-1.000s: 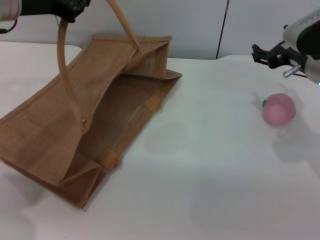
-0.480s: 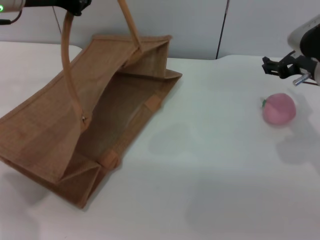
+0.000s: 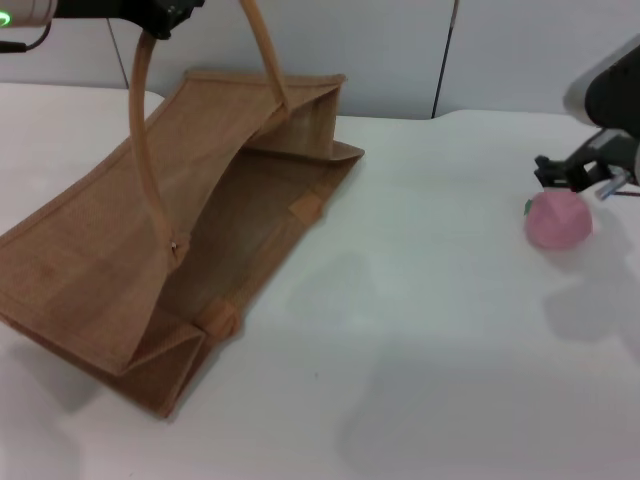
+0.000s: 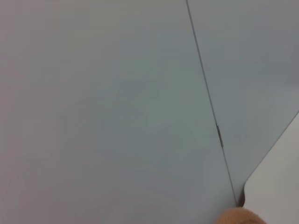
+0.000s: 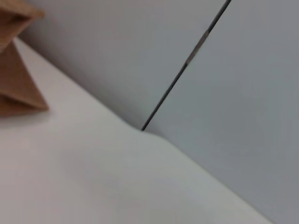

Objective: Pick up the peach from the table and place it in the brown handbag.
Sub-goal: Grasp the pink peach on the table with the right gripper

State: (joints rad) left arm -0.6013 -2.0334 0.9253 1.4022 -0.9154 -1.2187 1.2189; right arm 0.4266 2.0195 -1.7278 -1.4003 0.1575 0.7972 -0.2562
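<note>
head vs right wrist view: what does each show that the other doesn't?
Only the head view shows the peach with the right gripper just above it, and the left gripper up at a handle of the brown handbag, holding its mouth open. Only the right wrist view: nothing of its own. Both share the table, the grey wall behind with its dark seam, and the handbag, of which the wrist view catches just a corner.

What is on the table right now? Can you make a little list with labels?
peach: pink, on the table, at the robot's right, not picked up
brown handbag: tipped over, mouth open toward the peach, one handle held up
left gripper: up high, shut on the handbag's handle
right gripper: just above the peach's far edge, open or shut cannot be told
peach in bag: not yet
</note>
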